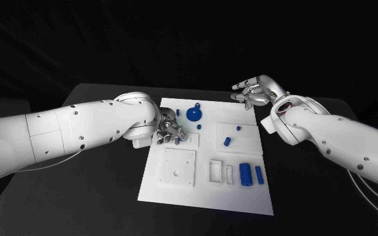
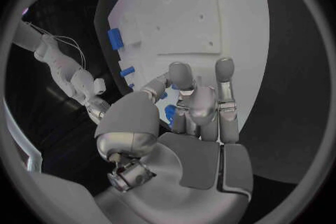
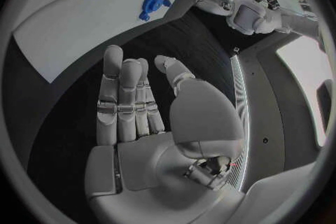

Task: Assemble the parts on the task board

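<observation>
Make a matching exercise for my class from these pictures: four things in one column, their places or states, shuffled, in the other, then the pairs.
Things:
1. left hand
2. right hand
3. round blue part
4. two long blue parts

Places or states:
A. lying side by side at the near right of the task board
B. fingers apart, holding nothing, beside the board's far right corner
C. on the far part of the board
D. fingers bent over the board's left edge, at a small blue part

Pairs: 1-D, 2-B, 3-C, 4-A
</observation>
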`<state>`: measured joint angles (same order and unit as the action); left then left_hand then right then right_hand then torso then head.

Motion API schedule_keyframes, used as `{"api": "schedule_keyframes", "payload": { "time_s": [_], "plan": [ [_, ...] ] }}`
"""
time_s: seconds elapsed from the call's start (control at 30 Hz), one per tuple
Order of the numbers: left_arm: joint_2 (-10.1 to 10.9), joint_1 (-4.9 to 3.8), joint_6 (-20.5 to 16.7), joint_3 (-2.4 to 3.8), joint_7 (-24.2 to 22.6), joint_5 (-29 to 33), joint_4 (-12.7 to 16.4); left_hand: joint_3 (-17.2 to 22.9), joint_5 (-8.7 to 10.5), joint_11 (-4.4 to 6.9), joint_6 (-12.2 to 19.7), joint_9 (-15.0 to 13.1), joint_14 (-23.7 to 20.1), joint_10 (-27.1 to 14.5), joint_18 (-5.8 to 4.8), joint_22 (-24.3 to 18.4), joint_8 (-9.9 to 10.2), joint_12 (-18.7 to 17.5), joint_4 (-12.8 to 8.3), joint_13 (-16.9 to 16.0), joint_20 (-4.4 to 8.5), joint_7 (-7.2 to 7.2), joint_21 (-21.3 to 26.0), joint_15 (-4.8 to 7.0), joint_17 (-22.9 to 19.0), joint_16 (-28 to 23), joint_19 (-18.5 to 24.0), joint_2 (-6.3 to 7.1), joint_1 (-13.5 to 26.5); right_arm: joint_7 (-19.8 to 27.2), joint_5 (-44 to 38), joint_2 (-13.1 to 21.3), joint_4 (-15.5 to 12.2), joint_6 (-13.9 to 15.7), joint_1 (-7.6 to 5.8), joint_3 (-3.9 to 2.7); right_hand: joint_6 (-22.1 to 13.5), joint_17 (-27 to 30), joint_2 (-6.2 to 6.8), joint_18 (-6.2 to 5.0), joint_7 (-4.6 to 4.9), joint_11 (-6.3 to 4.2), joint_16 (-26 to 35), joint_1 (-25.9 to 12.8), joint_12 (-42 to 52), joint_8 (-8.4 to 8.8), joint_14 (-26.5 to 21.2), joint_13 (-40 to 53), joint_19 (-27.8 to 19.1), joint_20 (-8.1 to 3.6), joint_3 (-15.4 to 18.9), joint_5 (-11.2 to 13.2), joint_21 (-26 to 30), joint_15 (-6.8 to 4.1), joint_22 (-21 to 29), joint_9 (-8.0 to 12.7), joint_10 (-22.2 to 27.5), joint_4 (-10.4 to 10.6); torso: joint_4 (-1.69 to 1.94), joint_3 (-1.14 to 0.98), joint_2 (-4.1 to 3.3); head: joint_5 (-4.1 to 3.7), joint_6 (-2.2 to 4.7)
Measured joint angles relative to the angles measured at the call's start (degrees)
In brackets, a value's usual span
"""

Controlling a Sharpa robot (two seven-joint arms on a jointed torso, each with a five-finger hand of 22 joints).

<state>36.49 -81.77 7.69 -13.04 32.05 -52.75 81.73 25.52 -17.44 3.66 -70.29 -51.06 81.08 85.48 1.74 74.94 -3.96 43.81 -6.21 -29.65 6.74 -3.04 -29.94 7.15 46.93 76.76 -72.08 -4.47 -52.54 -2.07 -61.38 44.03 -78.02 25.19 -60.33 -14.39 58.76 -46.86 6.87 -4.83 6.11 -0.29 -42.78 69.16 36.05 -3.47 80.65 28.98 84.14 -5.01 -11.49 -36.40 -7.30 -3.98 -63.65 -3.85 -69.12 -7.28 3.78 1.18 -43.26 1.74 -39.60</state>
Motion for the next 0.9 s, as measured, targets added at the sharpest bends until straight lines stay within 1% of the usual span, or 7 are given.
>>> {"api": "schedule_keyframes", "payload": {
  "time_s": [0.1, 0.17, 0.4, 0.57, 0.77, 0.87, 0.9],
  "plan": [
    [-0.09, -0.03, 0.16, 0.01, 0.09, 0.03, -0.08, 0.06, 0.20, 0.00, 0.00, -0.01, 0.00, 0.00, 0.10, 0.00, 0.00, 0.00, -0.06, -0.04, 0.00, 0.00, 0.00, 0.00, 0.11, 0.00, 0.00, 0.00, 0.00, 0.00, 0.00, 0.02, -0.02, -0.01, 0.00, 0.00, 0.00, 0.00, 0.00, 0.00, 0.00, 0.00, 0.00, 0.00, 0.00, 0.00, 0.00, 0.00, 0.00, 0.00, -0.15, -0.23, 0.00, 0.00, -0.07, 0.00, 0.00, -0.15, 0.00, 0.00, 0.00, 0.01, 0.03],
    [-0.15, -0.05, 0.28, 0.01, 0.15, 0.04, -0.14, 0.07, 0.20, 0.00, 0.00, -0.07, 0.00, 0.00, 0.92, 0.00, 0.00, 0.00, -0.07, -0.09, 0.00, 0.00, 0.00, 0.00, 0.16, 0.02, 0.00, 0.01, -0.01, 0.00, 0.00, 0.03, -0.03, -0.01, 0.00, 0.00, 0.00, 0.00, 0.12, 0.00, 0.00, 0.00, 0.00, -0.12, 0.00, 0.00, 0.00, 0.00, 0.00, 0.00, -0.16, -0.23, 0.00, 0.00, -0.07, 0.00, 0.00, -0.15, 0.00, 0.00, 0.00, 0.01, 0.04],
    [-0.41, -0.14, 0.80, 0.04, 0.40, 0.04, -0.37, 0.09, 0.49, 0.00, 0.00, -0.18, 0.00, 0.00, 0.92, -0.01, 0.00, 0.24, -0.10, -0.29, -0.42, 0.00, 0.00, 0.00, 0.52, 0.24, -0.01, 0.01, -0.01, -0.01, 0.00, 0.04, -0.07, -0.02, 0.00, 0.00, 0.00, 0.00, 0.23, 0.00, 0.00, 0.00, 0.00, -0.23, 0.00, 0.00, 0.00, 0.00, 0.00, 0.00, -0.22, -0.51, 0.00, 0.00, -0.07, 0.00, 0.00, -0.22, 0.00, 0.00, 0.00, 0.09, 0.00],
    [-0.56, -0.19, 1.12, 0.05, 0.54, 0.02, -0.48, 0.29, 0.65, 0.00, 0.00, -0.33, 0.22, 0.00, 0.92, -0.01, 0.00, 0.39, 0.01, -0.52, -0.41, 0.00, 0.00, 0.19, 0.68, 0.24, -0.01, 0.02, -0.02, -0.01, 0.00, 0.06, -0.08, -0.03, 0.00, 0.00, 0.00, 0.00, 0.23, 0.00, 0.00, 0.00, 0.00, -0.23, 0.00, 0.00, 0.00, 0.00, 0.00, 0.00, -0.31, -0.88, 0.00, 0.00, -0.12, 0.00, 0.00, -0.31, -0.01, 0.00, -0.01, 0.12, -0.01],
    [-0.72, -0.23, 1.53, 0.05, 0.67, 0.00, -0.52, 0.58, 4.64, 0.00, 0.00, -0.42, 0.24, 0.00, 0.92, -0.02, -0.04, 0.39, -0.11, -0.72, -0.41, 0.00, 0.00, 0.18, 0.97, 0.24, -0.01, 0.02, -0.02, -0.02, 0.00, 0.04, -0.10, -0.04, 0.00, 0.00, 0.00, 0.00, 0.23, 0.00, 0.00, 0.00, 0.00, -0.23, 0.00, 0.00, 0.00, -0.05, 0.00, 0.00, -0.31, -0.88, -0.21, 0.00, -0.11, 0.00, 0.00, -0.31, -0.01, 0.00, -0.01, 0.13, 0.02],
    [-0.76, -0.23, 1.75, 0.05, 0.69, 0.00, -0.52, -0.50, 7.22, 0.00, -0.01, -0.49, 0.24, 0.00, 0.92, -0.02, -0.04, 0.39, 1.29, -0.90, -0.61, 0.01, 0.00, 0.18, 1.08, 0.23, -0.21, -0.50, -0.52, -0.02, 0.00, 0.04, -0.11, -0.05, 0.00, 0.00, 0.00, 0.00, 0.23, 0.00, 0.00, 0.00, 0.00, -0.23, 0.00, 0.00, 0.00, -0.04, 0.00, 0.00, -0.41, -0.88, -0.21, 0.00, -0.15, 0.00, 0.00, -0.41, -0.01, 0.00, 0.00, 0.13, -0.02],
    [-0.77, -0.23, 1.82, 0.05, 0.69, 0.00, -0.52, -0.82, 7.42, 0.00, -0.02, -0.56, 0.24, 0.00, 0.92, -0.02, -0.04, 0.39, 1.61, -0.99, -0.61, 0.02, 0.00, 0.18, 1.08, 0.23, -0.21, -0.75, -0.78, -0.02, 0.00, 0.04, -0.11, -0.05, 0.00, 0.00, 0.00, 0.00, 0.23, 0.00, 0.00, 0.00, 0.00, -0.23, 0.00, 0.00, 0.00, -0.04, 0.00, 0.00, -0.48, -0.88, -0.21, 0.00, -0.18, 0.00, 0.00, -0.48, 0.00, 0.01, -0.01, 0.13, -0.03]
  ]
}}
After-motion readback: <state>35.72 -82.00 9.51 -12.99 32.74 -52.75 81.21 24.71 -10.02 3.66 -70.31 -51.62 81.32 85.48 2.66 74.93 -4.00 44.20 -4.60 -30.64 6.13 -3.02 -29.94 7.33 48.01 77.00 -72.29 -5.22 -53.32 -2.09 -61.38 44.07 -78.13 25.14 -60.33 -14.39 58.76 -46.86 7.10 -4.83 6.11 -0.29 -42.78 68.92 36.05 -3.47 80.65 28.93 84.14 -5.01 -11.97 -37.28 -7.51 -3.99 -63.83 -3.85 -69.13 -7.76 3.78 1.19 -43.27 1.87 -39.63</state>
